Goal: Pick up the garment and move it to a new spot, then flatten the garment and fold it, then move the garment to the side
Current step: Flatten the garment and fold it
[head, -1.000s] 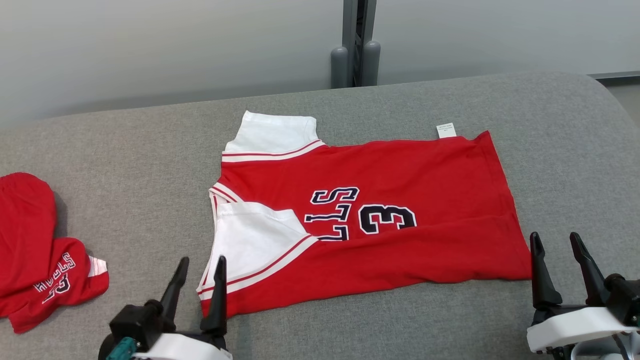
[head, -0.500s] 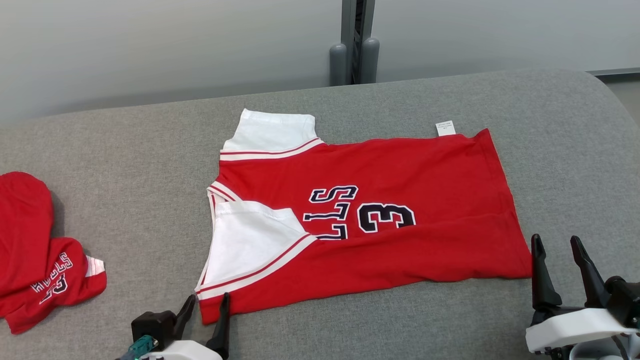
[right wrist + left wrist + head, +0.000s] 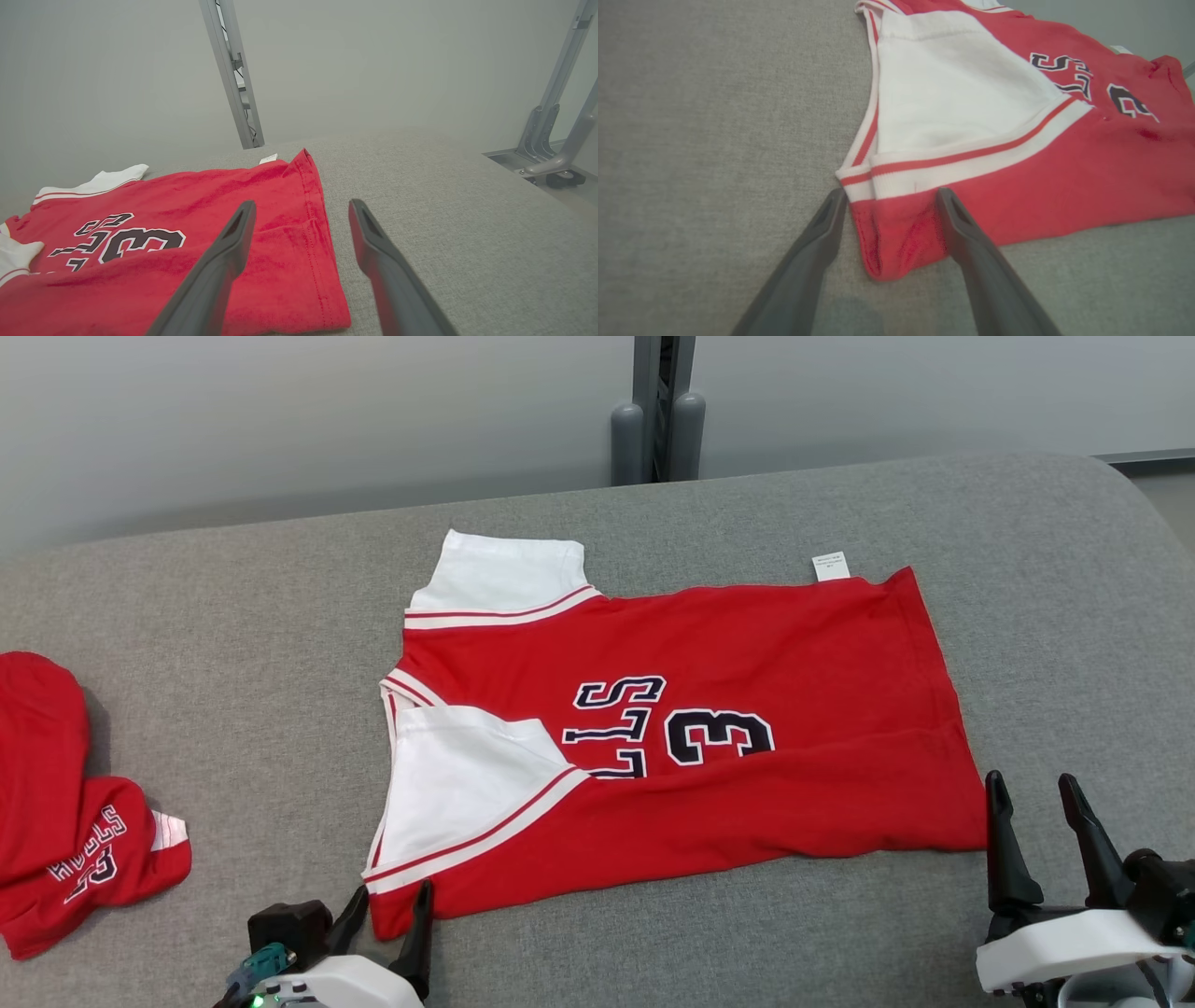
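From my station, the grey padded surface (image 3: 233,616) spans the head view, and the red jersey (image 3: 747,644) lies flat in the middle of it. Its long axis runs side to side, with the collar end toward the robot's left and the hem (image 3: 938,663) toward its right, so the dark lettering and the "3" read sideways. The white far sleeve (image 3: 504,569) sticks out on the wall side. The near sleeve (image 3: 467,775) is folded in over the chest and covers part of the lettering. A second red garment (image 3: 56,821) sits bunched well apart on the left, cut off by the picture's edge. The right wrist view adds a wheeled frame (image 3: 546,154) off the surface's end. In the head view the left gripper (image 3: 392,891) sits low at the jersey's near collar-side corner. Its wrist view (image 3: 891,191) shows the fingers spread either side of that corner, one over red cloth and one beside the edge. I cannot tell whether they touch it. The right gripper (image 3: 1030,777) stands by the near hem corner with its fingers apart and nothing between them. Its wrist view (image 3: 302,203) puts one finger over the jersey and the other over bare grey. A care label (image 3: 830,566) pokes out at the far hem, its print too small to read.
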{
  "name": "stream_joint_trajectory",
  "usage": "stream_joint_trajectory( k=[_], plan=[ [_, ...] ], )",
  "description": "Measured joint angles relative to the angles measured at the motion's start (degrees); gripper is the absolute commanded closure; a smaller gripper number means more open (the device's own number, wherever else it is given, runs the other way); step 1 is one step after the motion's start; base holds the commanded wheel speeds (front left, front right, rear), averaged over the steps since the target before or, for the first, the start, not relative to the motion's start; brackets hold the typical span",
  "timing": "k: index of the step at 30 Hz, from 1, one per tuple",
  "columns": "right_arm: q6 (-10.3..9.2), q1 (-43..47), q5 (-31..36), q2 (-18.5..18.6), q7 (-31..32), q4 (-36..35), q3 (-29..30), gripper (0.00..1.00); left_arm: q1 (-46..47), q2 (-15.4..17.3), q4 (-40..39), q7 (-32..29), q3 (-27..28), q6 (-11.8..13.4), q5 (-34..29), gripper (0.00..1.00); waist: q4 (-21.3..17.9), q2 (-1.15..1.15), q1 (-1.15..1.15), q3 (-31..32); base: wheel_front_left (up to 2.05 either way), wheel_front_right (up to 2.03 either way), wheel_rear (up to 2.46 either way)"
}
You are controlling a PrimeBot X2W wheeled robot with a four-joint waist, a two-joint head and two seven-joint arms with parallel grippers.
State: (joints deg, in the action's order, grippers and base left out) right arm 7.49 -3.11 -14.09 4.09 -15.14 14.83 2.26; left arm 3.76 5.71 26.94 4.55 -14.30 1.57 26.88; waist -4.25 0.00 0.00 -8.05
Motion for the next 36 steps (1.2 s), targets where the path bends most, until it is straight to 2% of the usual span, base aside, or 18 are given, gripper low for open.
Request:
stream_joint_trajectory(
  k=[3,4,5,11,18,23,36],
  plan=[
    [0.0,-0.03,0.07,-0.01,0.0,-0.18,-0.03,0.0,0.08,-0.02,0.1,-0.08,-0.48,-0.76,0.25,0.03,-0.11,0.0,0.0,-0.12,0.0,0.0,0.0],
    [0.0,-0.03,0.08,-0.01,0.0,-0.21,-0.03,0.0,0.14,0.0,0.16,-0.09,-0.59,-1.04,0.4,0.67,-0.14,0.0,0.0,-0.17,0.0,0.0,0.0],
    [0.0,-0.04,0.11,-0.01,0.0,-0.21,0.0,0.0,0.18,0.1,0.22,-0.11,-0.77,-1.18,0.42,1.0,-0.16,0.0,0.0,-0.2,0.0,0.0,0.0],
    [0.0,0.02,-0.27,-0.07,0.0,1.48,1.77,0.0,0.17,0.0,-0.34,1.25,-0.9,-1.59,0.77,1.0,0.01,0.0,0.0,-0.07,0.0,0.0,0.0],
    [0.0,-1.07,-4.58,-0.31,0.0,10.17,2.99,0.0,0.11,0.55,-1.97,1.77,-1.49,-2.09,0.8,1.0,0.7,0.0,0.0,0.46,0.0,0.0,0.0],
    [0.0,-3.35,-8.69,0.02,0.0,16.19,2.07,0.0,-0.07,0.75,-2.91,1.45,-2.21,-2.31,0.79,1.0,1.46,0.0,0.0,0.74,0.0,0.0,0.0],
    [0.0,-8.37,-17.47,0.93,0.0,25.64,-0.83,0.0,-0.72,1.66,-5.88,-0.01,-4.09,-2.77,0.38,1.0,3.14,0.0,0.0,0.15,0.0,0.0,0.0]
  ],
)
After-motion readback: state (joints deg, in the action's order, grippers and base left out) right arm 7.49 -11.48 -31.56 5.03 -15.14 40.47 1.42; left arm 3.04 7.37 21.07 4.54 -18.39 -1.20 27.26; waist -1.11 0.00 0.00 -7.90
